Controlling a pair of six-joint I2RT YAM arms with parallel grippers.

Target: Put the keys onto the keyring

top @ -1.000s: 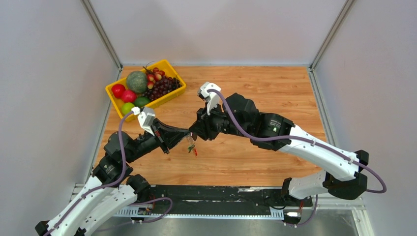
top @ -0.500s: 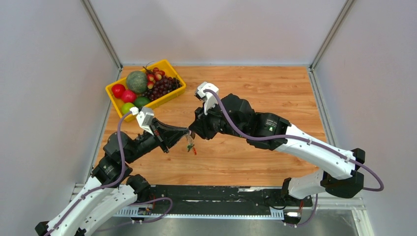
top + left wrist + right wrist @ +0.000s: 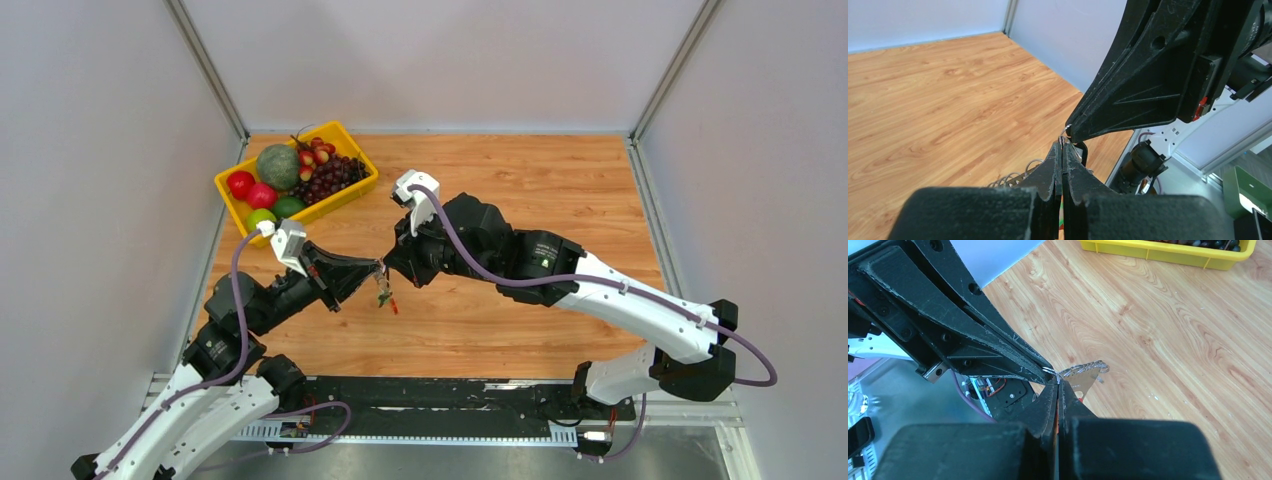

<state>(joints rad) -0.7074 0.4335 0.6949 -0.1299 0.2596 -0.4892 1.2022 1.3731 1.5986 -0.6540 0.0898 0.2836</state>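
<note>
The keyring (image 3: pixel 1085 379) is pinched, off the surface (image 3: pixel 520 180), between the closed left hand (image 3: pixel 1062 146) and closed right hand (image 3: pixel 1058 385), tip to tip. No key can be made out; threading is judged under way, fine alignment needed next.

even, soft light from overhead, bright in all 3 views, no harsh glare. top cam is sharp edge to edge; my arms drop only faint, diffuse shadows on the wood table (image 3: pixel 560 170). wrist cams: my left fingers (image 3: pixel 1048 175) and right fingers (image 3: pixel 1043 410) fill the bottom as dark, soft-focus blocks w/ little detail. the keyring (image 3: pixel 1083 371) wire throws small bright glints. yellow tray (image 3: pixel 1168 252) rim looks a bit washed out.
</note>
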